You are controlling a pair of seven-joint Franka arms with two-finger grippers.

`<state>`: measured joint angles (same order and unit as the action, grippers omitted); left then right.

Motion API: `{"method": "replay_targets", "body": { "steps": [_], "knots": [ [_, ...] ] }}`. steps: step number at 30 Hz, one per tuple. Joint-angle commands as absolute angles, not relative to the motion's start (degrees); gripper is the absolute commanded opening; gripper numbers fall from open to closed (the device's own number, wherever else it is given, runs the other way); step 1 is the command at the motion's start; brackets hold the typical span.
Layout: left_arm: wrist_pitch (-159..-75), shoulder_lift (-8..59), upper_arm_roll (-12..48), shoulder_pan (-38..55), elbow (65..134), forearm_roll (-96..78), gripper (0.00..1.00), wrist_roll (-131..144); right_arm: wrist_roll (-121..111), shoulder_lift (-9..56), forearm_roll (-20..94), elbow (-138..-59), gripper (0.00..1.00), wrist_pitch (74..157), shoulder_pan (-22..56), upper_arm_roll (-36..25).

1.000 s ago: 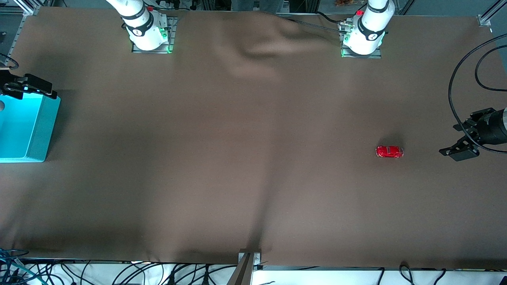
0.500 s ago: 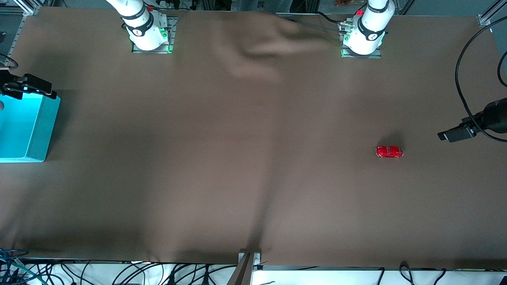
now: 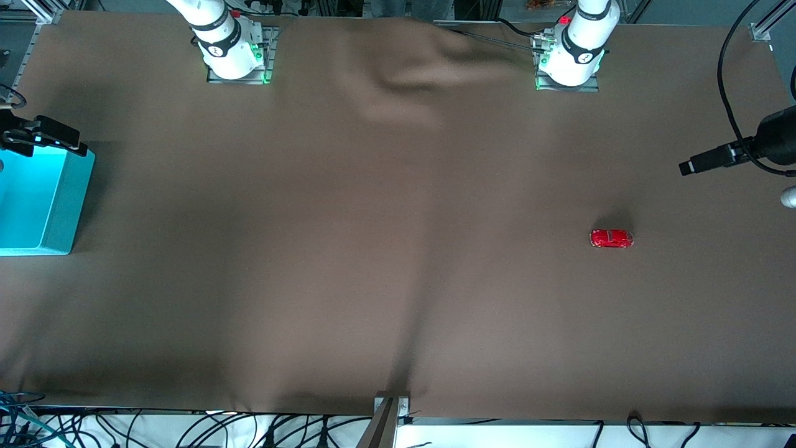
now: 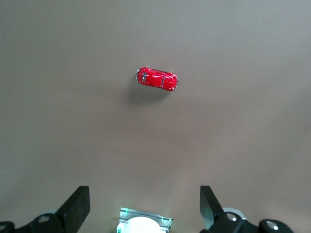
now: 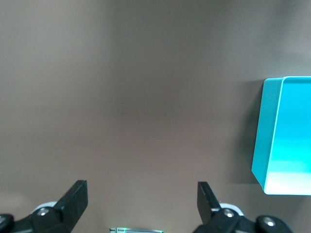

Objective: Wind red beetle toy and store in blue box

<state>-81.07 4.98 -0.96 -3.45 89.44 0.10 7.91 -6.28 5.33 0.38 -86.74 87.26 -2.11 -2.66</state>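
The red beetle toy [image 3: 611,238] is seen alone on the brown bench [image 3: 373,249], toward the left arm's end. The blue box [image 3: 38,202] sits at the right arm's end. The left tool [image 4: 145,208] is held wide over the bench near the toy; the right tool [image 5: 142,204], also wide, is held beside the box.

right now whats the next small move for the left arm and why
Probably bring the left pincer over the tiny glossy red beetle toy car and lower it. The toy sits untouched on the brown table cloth toward the left arm's end, and that pincer is open and empty above the cloth. The right pincer waits open by the turquoise open-top box.
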Motion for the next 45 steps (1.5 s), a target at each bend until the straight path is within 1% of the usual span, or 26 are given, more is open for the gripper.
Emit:
{"method": "replay_targets", "body": {
  "steps": [1, 7, 10, 19, 23, 31, 38, 41, 45],
  "knots": [
    [-82.7, 5.3, -0.6, -3.9, 89.5, 1.1, 1.00, 9.1, -5.9, 5.4, 0.0, -85.3, 1.00, 86.0, -2.2, -2.9],
    [-83.1, 5.9, -0.6, -5.5, 89.4, -4.2, 1.00, 11.6, -5.9, 5.4, -0.2, -85.3, 1.00, 86.1, -2.5, -3.1],
    [-83.1, 5.9, -0.6, -6.8, 89.4, -6.8, 1.00, 13.1, -6.2, 5.4, -0.1, -85.3, 1.00, 86.6, -2.5, -4.3],
    [-83.4, 6.7, -0.6, -7.2, 89.4, -6.3, 1.00, 13.4, -5.9, 5.9, -0.3, -85.3, 1.00, 86.9, -2.6, -4.8],
    [-84.5, 8.3, -0.6, -7.4, 89.4, -6.3, 1.00, 16.3, -5.7, 6.0, -0.2, -85.3, 1.00, 86.9, -2.5, -5.1],
    [-88.8, 11.9, -0.6, -7.3, 89.4, -6.2, 1.00, 32.6, -5.7, 5.9, -0.2, -85.3, 1.00, 86.7, -2.3, -5.0],
    [-89.8, 13.3, -0.5, -7.3, 89.4, -6.4, 1.00, 34.7, -5.7, 5.9, 0.1, -85.3, 1.00, 86.4, -2.2, -5.0],
    [-90.6, 15.9, -0.6, -7.4, 88.8, -6.8, 1.00, 37.1, -5.1, 5.9, 0.1, -85.3, 1.00, 86.4, -2.2, -5.0],
    [-93.7, 19.6, -0.6, -8.3, 88.3, -6.9, 1.00, 44.7, -3.7, 5.9, -0.2, -85.3, 1.00, 86.2, -1.9, -4.8]
  ]
}}
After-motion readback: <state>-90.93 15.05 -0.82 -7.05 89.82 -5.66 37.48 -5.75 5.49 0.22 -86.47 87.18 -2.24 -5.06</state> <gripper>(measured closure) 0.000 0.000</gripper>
